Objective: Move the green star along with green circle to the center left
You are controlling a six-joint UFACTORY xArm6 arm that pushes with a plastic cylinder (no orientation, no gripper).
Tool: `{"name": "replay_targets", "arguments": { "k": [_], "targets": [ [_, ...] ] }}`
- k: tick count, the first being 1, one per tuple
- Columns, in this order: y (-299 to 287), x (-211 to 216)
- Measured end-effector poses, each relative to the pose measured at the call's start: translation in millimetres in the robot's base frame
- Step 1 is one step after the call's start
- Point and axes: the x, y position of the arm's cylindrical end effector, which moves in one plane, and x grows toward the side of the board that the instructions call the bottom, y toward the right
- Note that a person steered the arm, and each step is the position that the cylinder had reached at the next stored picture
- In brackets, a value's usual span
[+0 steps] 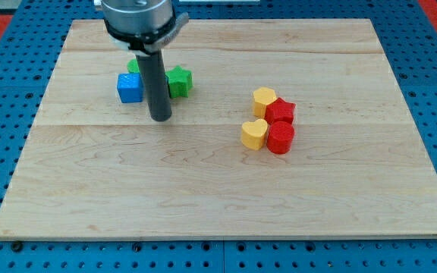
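Observation:
The green star (179, 81) lies in the upper left part of the wooden board (226, 189), just right of my rod. The green circle (134, 67) peeks out behind the rod, mostly hidden, above the blue block. My tip (160, 119) rests on the board just below and between the blue block and the green star, close to both. I cannot tell if the rod touches either.
A blue cube (130, 88) sits left of the rod. To the right of centre is a cluster: a yellow hexagon (264, 100), a red star (281, 111), a yellow heart (254, 134) and a red cylinder (280, 139).

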Motion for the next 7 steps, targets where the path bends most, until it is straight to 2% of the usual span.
{"name": "replay_targets", "arguments": {
  "k": [1, 2, 3, 4, 5, 7],
  "targets": [
    [4, 2],
    [32, -16],
    [32, -57],
    [26, -83],
    [-8, -83],
    [55, -88]
  ]
}}
